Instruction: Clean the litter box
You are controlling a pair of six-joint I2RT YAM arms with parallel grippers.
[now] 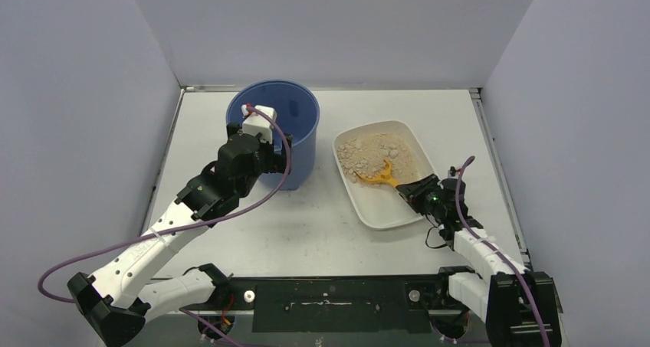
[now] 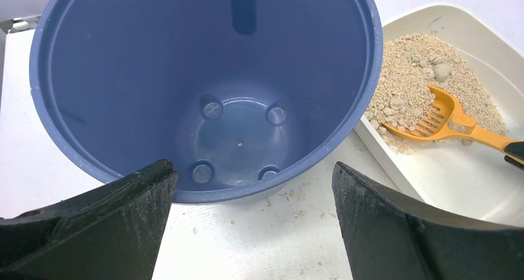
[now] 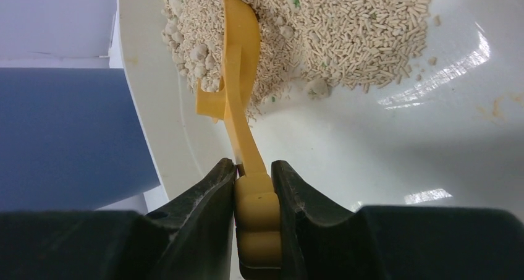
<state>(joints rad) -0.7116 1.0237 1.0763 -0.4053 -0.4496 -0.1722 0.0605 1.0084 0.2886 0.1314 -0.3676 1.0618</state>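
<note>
The white litter box (image 1: 385, 209) lies right of centre, tan granules (image 1: 379, 154) heaped at its far end. A yellow slotted scoop (image 1: 377, 175) rests with its head in the granules, and my right gripper (image 1: 414, 192) is shut on its handle (image 3: 254, 199). In the right wrist view the scoop (image 3: 238, 63) stands on edge in the litter box (image 3: 383, 150). The blue bucket (image 1: 285, 121) stands left of the box. My left gripper (image 1: 264, 144) is open at the bucket's near side, and its fingers (image 2: 133, 212) frame the empty bucket (image 2: 204, 88). The left wrist view also catches the scoop (image 2: 442, 116).
Grey walls close in the white table (image 1: 306, 224) on three sides. A few stray granules (image 2: 296, 212) lie on the table in front of the bucket. Purple cables trail from both arms.
</note>
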